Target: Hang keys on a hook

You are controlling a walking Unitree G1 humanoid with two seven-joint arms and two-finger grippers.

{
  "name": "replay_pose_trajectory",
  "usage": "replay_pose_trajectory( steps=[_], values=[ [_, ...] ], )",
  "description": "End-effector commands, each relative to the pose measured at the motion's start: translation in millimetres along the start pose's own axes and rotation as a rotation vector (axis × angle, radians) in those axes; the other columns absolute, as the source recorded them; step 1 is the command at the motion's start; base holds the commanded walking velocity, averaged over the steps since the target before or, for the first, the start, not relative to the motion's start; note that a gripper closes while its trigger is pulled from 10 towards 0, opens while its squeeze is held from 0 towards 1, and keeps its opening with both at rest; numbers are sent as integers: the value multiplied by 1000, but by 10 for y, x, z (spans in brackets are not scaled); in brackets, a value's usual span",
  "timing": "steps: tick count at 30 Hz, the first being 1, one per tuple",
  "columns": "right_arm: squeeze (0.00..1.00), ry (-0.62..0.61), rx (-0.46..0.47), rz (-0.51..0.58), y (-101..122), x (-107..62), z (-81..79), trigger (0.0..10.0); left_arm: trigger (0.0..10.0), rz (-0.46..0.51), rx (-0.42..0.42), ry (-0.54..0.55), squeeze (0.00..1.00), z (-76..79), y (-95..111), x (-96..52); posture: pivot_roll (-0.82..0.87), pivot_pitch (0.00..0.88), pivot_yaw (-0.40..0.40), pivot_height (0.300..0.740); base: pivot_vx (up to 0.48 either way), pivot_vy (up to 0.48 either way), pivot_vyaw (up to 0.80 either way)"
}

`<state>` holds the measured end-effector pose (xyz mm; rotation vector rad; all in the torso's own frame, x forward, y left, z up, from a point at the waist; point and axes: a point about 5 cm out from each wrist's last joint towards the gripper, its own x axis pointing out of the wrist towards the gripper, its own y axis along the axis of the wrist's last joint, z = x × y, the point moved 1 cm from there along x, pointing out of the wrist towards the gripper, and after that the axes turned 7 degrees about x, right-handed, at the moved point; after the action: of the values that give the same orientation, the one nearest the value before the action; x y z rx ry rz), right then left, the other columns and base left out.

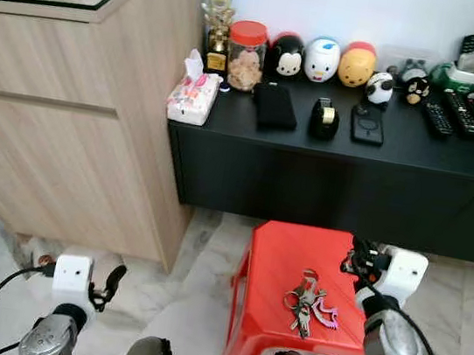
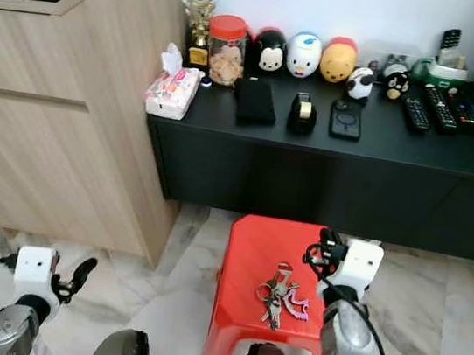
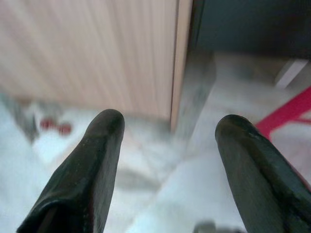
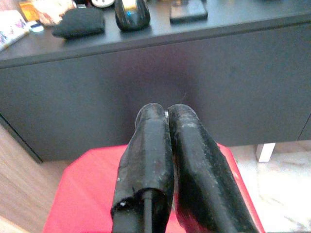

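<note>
- Furniture first: one pale wood cabinet [image 1: 60,117] with a glass top stands on the left, touching one long black sideboard [image 1: 344,170] against the wall.
- One red plastic stool [image 1: 290,300] stands on the marble floor [image 1: 198,269] in front of the sideboard.
- On the sideboard: three round character figures [image 1: 322,59], one red-lidded jar [image 1: 246,55], one tissue pack [image 1: 192,96], one black pouch [image 1: 274,105], several remote controls [image 1: 462,112].
- Right gripper [image 2: 320,247] hovers over the stool's right rear part, fingers [image 4: 153,160] pressed together, holding nothing.
- Left gripper [image 3: 167,131] hangs low near the cabinet corner, fingers spread apart.
- One bunch of keys [image 1: 304,300] lies on the stool seat: metal keys, a metal clip, a pink coiled cord.
</note>
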<state>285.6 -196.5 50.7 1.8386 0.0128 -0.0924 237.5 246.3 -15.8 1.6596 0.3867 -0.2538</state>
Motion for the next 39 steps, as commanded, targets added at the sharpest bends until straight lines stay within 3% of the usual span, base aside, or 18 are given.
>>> replay_pose_trajectory(
  steps=[1,2,6,10,14,22,27,33,39],
  values=[
    [0,0,-16,32,87,6,-46,8314,10000,-61,-3,9,0,13,-144,-35,-104,0,-3,619,0,0,0],
    [0,19,-42,36,104,-6,-94,10000,10000,-107,-13,16,0,22,-249,-65,-103,0,-10,619,0,0,0],
    [0,29,-57,37,117,-20,-124,10000,10000,-135,-18,21,0,29,-315,-86,-102,0,-14,619,0,0,0],
    [0,20,-44,56,260,93,-279,10000,10000,-336,-58,32,0,68,-740,-291,-88,0,-44,619,0,0,0],
    [0,30,-54,70,326,161,-393,10000,10000,-417,-55,39,0,63,-910,-410,-87,0,-40,619,-217,0,0],
    [0,3,-96,47,267,104,-473,10000,10000,-477,-54,55,0,0,-1037,-522,-92,0,-38,619,-300,0,0],
    [0,7,-132,72,333,155,-514,10000,10000,-465,-76,89,0,-43,-1012,-500,-82,0,-37,619,-299,0,0],
    [0,-60,-134,74,338,187,-424,10000,10000,-469,-67,68,0,0,-1038,-522,-85,0,-1,619,-304,0,0],
    [0,-145,-104,71,339,194,-321,10000,10000,-477,-56,25,0,140,-1053,-513,-107,0,4,619,-304,0,0]
  ],
)
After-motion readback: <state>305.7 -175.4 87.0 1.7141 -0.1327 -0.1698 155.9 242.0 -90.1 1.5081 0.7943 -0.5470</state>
